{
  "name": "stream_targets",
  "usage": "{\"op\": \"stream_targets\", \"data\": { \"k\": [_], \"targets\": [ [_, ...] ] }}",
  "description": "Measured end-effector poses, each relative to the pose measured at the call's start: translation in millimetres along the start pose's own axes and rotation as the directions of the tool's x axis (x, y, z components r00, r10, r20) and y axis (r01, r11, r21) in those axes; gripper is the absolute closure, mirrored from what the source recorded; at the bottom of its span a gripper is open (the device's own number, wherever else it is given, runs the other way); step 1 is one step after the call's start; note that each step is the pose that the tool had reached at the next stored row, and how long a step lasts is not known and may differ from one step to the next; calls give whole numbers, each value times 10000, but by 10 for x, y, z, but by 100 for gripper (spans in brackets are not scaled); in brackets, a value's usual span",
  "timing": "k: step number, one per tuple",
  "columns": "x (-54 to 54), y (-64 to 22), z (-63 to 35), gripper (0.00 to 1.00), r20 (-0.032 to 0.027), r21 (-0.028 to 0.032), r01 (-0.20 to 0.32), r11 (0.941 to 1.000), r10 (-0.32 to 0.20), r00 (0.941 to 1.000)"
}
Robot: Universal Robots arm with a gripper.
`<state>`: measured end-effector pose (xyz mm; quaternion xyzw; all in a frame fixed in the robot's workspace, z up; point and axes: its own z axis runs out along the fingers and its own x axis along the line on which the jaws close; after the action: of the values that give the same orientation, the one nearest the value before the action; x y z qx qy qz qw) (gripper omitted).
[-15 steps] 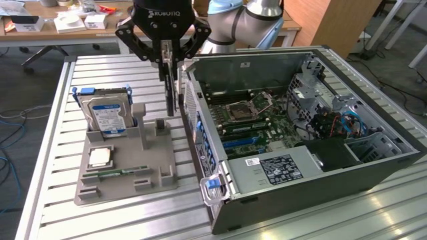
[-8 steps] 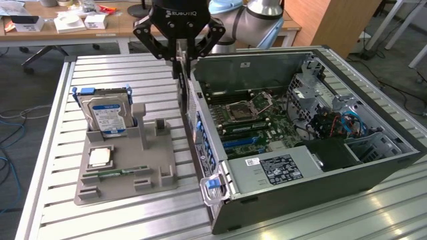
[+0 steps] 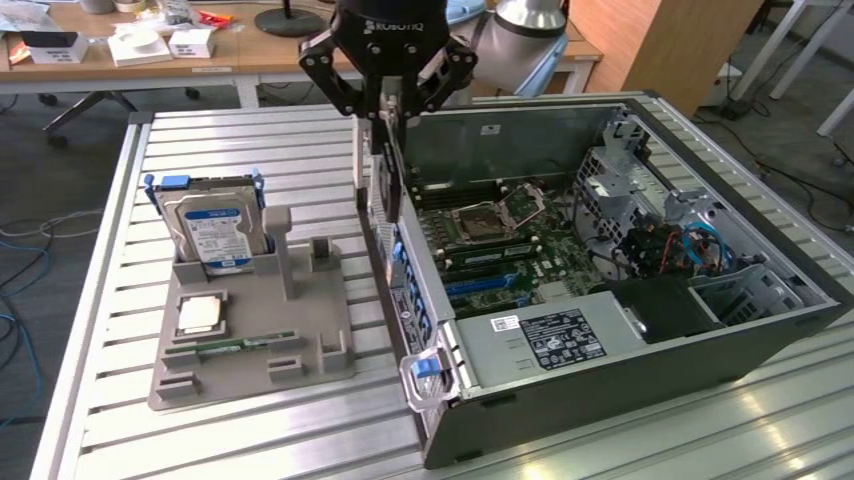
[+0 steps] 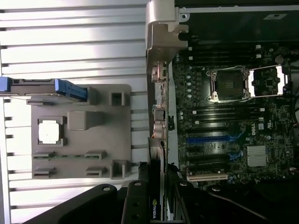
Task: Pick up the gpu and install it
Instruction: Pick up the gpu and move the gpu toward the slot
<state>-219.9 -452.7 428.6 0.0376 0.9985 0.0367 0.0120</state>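
The hand [image 3: 387, 110] was closed narrowly on the gpu [image 3: 383, 165], pinching the thin dark card by its upper edge so that it hung upright straight beneath the fingers. Below the hand stood a side wall of the open computer case [image 3: 641, 340], with the motherboard [image 3: 501, 240] just past it. Off to the exterior view's left of the hand, a gray holder [image 3: 247, 350] on the bench [image 3: 94, 400] carried a hard drive [image 3: 214, 230] and a processor chip [image 3: 200, 315].

Slatted metal table [image 3: 240, 140]; grey parts holder [image 3: 247, 368] resting on it, open computer case [image 3: 694, 365] just beside
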Motion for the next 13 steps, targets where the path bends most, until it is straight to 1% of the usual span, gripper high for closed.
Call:
{"op": "stream_targets", "data": {
  "k": [7, 13],
  "targets": [
    [-232, 17, 7, 74, -7, -97, -1, 10000, 1, 10000],
    [-438, 32, 12, 74, -10, -136, -2, 9999, 2, 10000]
  ]
}}
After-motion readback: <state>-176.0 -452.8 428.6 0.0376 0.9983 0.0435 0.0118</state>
